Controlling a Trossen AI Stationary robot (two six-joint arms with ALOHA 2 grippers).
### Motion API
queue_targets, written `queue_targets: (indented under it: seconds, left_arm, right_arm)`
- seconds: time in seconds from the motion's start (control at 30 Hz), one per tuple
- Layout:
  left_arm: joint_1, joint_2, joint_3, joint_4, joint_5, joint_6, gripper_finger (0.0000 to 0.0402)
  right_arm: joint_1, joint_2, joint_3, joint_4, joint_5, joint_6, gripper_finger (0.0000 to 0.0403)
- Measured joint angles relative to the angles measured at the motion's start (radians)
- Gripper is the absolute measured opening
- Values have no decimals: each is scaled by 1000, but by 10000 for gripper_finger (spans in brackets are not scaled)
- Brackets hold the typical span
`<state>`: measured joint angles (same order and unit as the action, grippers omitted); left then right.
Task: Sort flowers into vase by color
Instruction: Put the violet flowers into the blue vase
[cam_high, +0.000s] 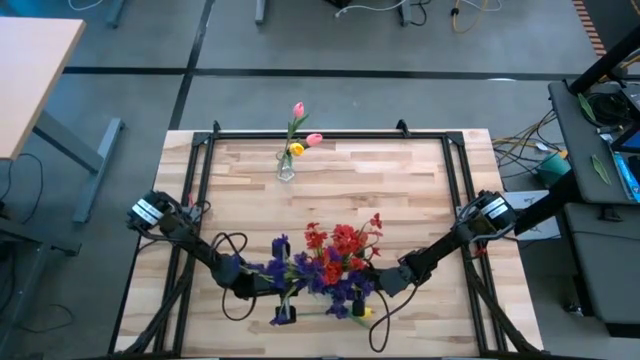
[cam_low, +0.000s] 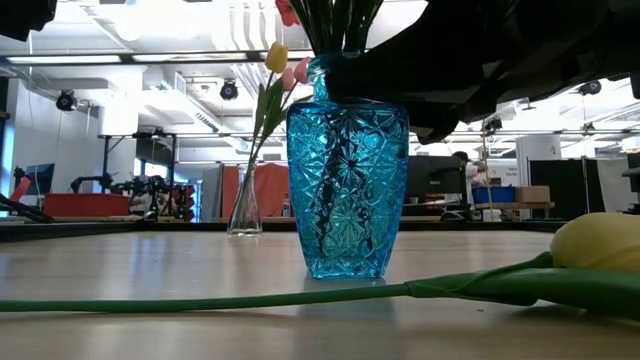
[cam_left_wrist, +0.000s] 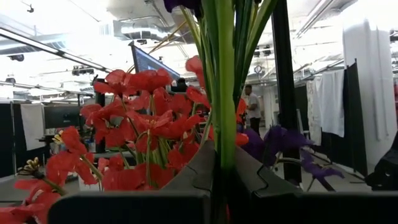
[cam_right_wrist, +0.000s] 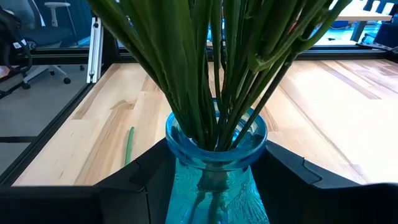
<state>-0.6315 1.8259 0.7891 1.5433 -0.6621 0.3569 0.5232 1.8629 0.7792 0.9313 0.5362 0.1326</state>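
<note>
A blue cut-glass vase stands near the table's near edge and holds red clusters and purple clusters on green stems. My right gripper comes from the right, with a finger on each side of the vase's neck. My left gripper comes from the left at bloom height and is shut on a green stem. A yellow tulip lies on the table in front of the vase, its stem running left. A small clear vase at the far edge holds pink tulips and a yellow tulip. My left gripper pinches one upright green stem between its two fingers, level from the table's left, across the stem. The stem rises among the others standing in the blue vase; its lower end is hidden behind the fingers. My right gripper grips the blue vase by its neck just under the rim, one finger on each side, coming level from the table's right. The vase stands upright with its base on the table.
A black frame runs along the table's far and side edges. The wood between the two vases is bare. Cables loop on the table beside both arms near the near edge. Beyond the table lie a workshop and a person far off.
</note>
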Motion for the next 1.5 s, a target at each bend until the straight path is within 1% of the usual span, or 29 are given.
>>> queue_targets:
  seconds: [0.33,0.6,0.67,0.77,0.83,1.0,1.2,1.27,1.37,1.5]
  left_arm:
    - [1,0,0,-67,0,-12,0]
    - [1,0,0,-96,-11,-65,0]
    - [0,0,0,-94,-46,-81,0]
    - [-1,0,0,-96,-147,-115,8]
    - [-3,0,0,-120,-174,-132,20]
    - [-10,0,-1,-173,-159,-171,63]
    - [-16,-1,-1,-236,-175,-239,134]
    - [-29,-2,-1,-245,-202,-239,158]
    - [-59,-3,-1,-247,-278,-211,188]
    - [-118,-7,-1,-248,-389,-144,213]
  right_arm:
    - [0,0,0,-1,6,0,187]
    - [0,0,0,-5,7,5,187]
    - [0,0,0,-5,7,5,187]
    - [0,0,0,-5,8,5,187]
    - [0,0,0,-6,8,5,187]
    - [0,0,0,-7,8,5,187]
    - [0,0,0,-8,8,6,187]
    - [0,0,0,-10,8,7,187]
    - [0,-2,0,-11,8,8,187]
    - [0,-2,0,-11,8,8,187]
